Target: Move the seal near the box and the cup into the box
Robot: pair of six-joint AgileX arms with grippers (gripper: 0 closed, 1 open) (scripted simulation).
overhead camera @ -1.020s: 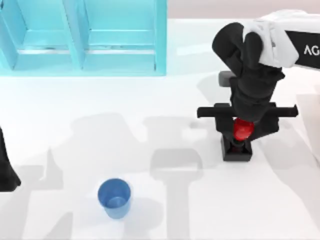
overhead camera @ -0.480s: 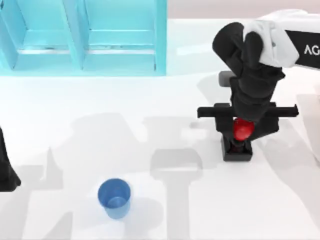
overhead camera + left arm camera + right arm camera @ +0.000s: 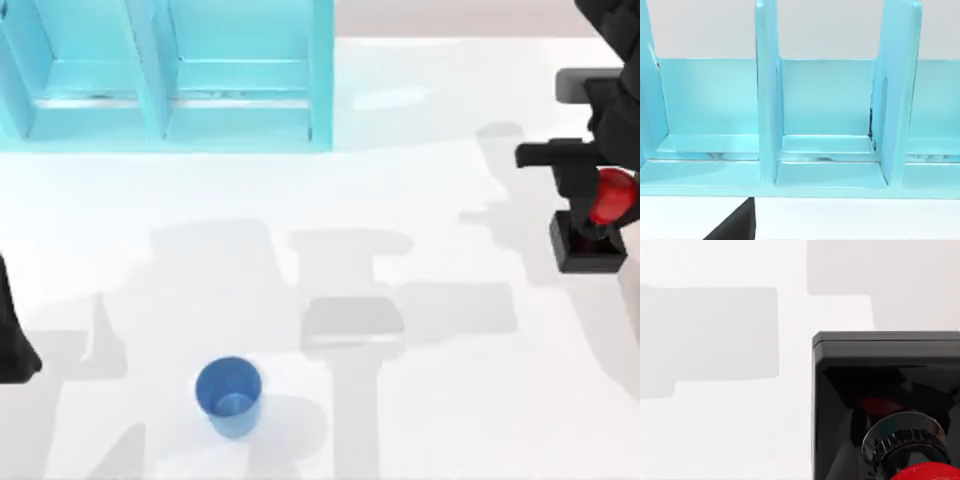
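Observation:
The seal, a black block with a red knob, hangs at the far right of the table in the top view. My right gripper is shut on its knob. The right wrist view looks down on the seal's black base and red knob over the white table. The blue cup stands upright near the front, left of centre, with nothing touching it. The turquoise box with open compartments sits at the back left. My left arm rests at the left edge.
The left wrist view faces the box's compartments, split by upright dividers. White table surface stretches between the cup, the box and the seal. Grey shadows lie across the middle.
My right gripper has carried the seal from the table's right-centre towards the right edge and farther back. The cup and the left arm have not moved.

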